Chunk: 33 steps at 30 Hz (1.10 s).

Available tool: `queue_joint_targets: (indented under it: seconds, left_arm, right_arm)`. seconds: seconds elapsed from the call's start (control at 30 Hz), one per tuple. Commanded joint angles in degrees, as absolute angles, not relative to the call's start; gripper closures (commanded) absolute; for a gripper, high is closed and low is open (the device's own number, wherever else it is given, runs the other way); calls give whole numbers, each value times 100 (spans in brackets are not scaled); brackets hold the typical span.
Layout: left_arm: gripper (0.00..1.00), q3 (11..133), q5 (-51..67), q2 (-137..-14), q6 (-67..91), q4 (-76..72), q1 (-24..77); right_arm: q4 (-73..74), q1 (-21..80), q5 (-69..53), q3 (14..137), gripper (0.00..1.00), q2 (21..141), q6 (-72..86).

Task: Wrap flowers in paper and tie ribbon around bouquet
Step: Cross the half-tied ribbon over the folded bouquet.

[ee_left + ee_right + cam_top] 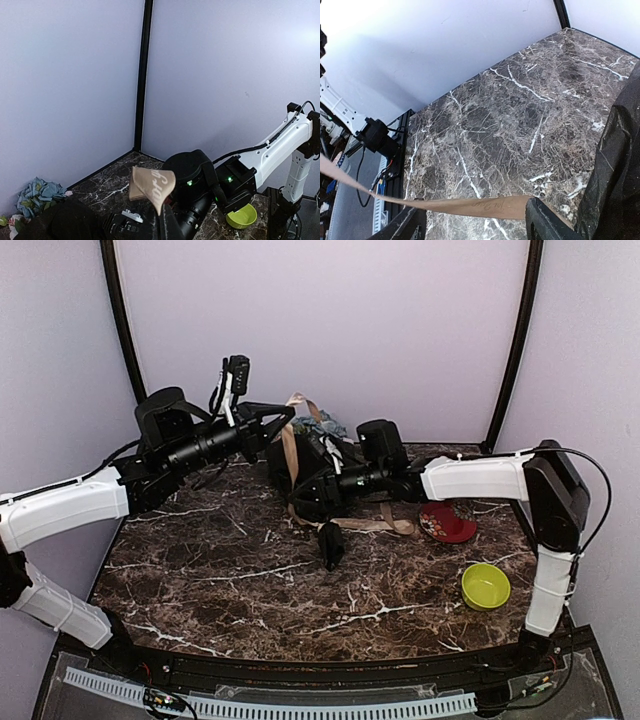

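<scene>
At the back of the worktop, in the top view, the bouquet lies as a black bundle with blue flowers at its far end. My left arm reaches in from the left and lifts the ribbon above it, and my right arm comes in low from the right. A red dish and a green bowl sit to the right. From the left wrist, I see the left jaws pinched together on the ribbon's printed end. From the right wrist, the right jaws stand wide apart with the ribbon strung across the gap, unclamped, and the black paper is at the right edge.
</scene>
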<state>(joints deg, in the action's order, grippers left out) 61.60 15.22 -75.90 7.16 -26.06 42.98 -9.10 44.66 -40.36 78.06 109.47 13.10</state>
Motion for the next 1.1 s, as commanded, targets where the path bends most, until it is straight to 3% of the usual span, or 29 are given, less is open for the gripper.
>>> queue_joint_targets:
  seconds: [0.0,0.1,0.23,0.3,0.43,0.63,0.8,0.97,1.07]
  left_arm:
    - [100,6331,1418,-7575,796,-2812,4319]
    - [100,6337,1409,-7601,830,-2837,4324]
    - [100,6347,1335,-7611,857,-2825,4324]
    - [100,6348,1280,-7618,876,-2785,4321]
    - [100,6449,1260,-7684,922,-2640,4320]
    - [100,6468,1397,-7692,918,-2687,4323]
    - [100,6438,1579,-7627,828,-2788,4323]
    - [100,6448,1669,-7722,918,-2792,4315]
    - [100,6387,1698,-7711,983,-2873,4315]
  right_arm:
    - [-1679,4547,-3594,7825,32,11219,1609]
    - [-1566,4552,-3568,8028,38,11404,1623]
    - [-1614,4558,-3525,8058,64,11461,1681]
    - [-1636,4561,-3486,8038,70,11468,1703]
    - [-1586,4570,-3262,8031,69,11487,1707]
    - [-1376,4563,-2749,8077,46,11529,1577]
    - [-1105,4477,-3077,8350,32,11593,1243]
    - [-538,4476,-3390,8918,32,11903,858]
    - [-514,4479,-3584,8956,44,11938,841]
